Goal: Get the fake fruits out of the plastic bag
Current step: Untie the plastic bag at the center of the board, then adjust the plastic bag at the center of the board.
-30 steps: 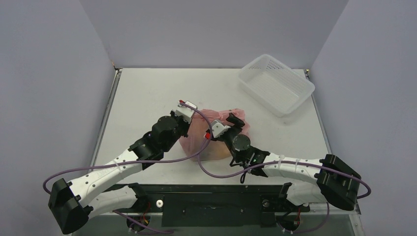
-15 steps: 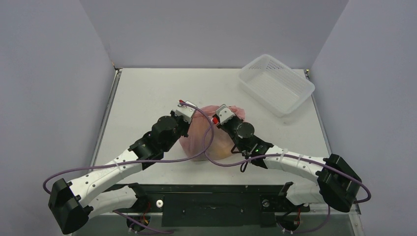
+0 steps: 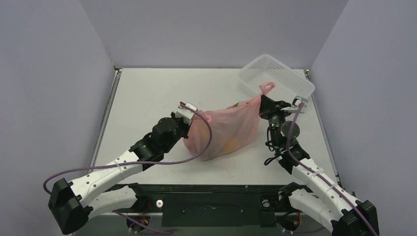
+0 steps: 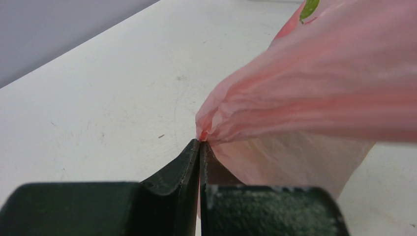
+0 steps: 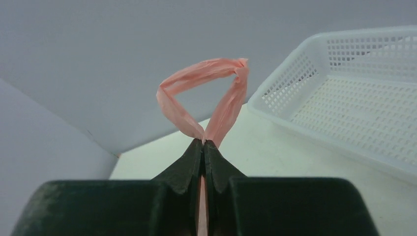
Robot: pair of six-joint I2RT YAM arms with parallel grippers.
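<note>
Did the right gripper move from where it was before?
Yes. The right gripper swung rightward to the white basket, shut on the plastic bag handle, stretching it out.

Both arms point(image 3: 105, 172) — white shells, black joints point(image 3: 164, 132) — carry looping purple cables point(image 3: 211, 132).

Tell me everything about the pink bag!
The plastic bag is thin, see-through pink and crinkly, with a bit of a green item showing at its opening. It is stretched between two shut grippers: the left gripper pinches one bunched edge, the right gripper pinches a handle loop near the white basket. Its bottom seems to rest on the table, a yellow-orange fruit showing inside.
</note>
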